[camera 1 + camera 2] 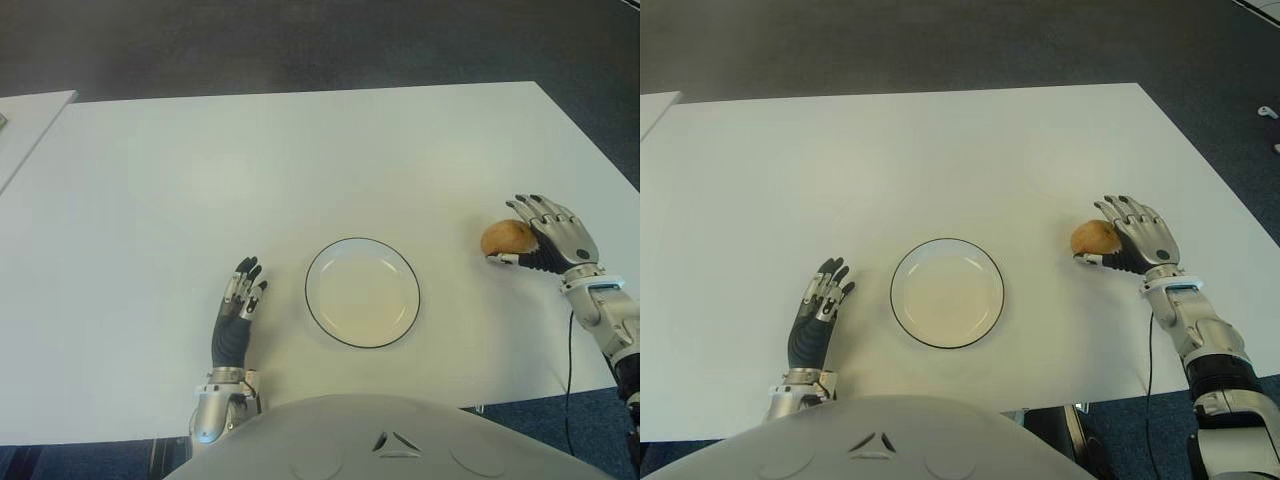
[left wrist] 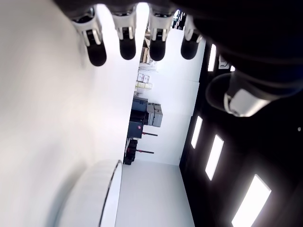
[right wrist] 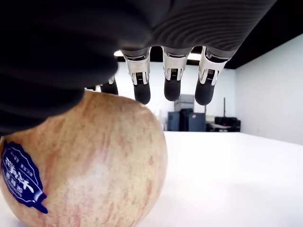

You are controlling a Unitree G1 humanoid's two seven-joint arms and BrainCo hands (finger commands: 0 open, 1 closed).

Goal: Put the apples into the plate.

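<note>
**My right hand beside an apple, plate waiting at centre**

My right hand (image 1: 550,238) is at the right side of the white table (image 1: 300,160), its palm against an apple (image 1: 508,238) that sits on the tabletop. In my right wrist view, four fingers (image 3: 173,78) reach straight out past the top of the fruit rather than curling onto it. The thumb lies low at the apple's near side. So the hand is unclenched, touching but not gripping.

The apple is yellow-gold with faint red streaks. It carries a dark blue sticker (image 3: 20,176) with small white writing, too small for me to read.

The white plate (image 1: 362,292) with a thin dark rim sits at the table's centre, well apart from the apple.

My left hand (image 1: 236,312) shows just left of the plate, fingers extended, holding nothing.
</note>
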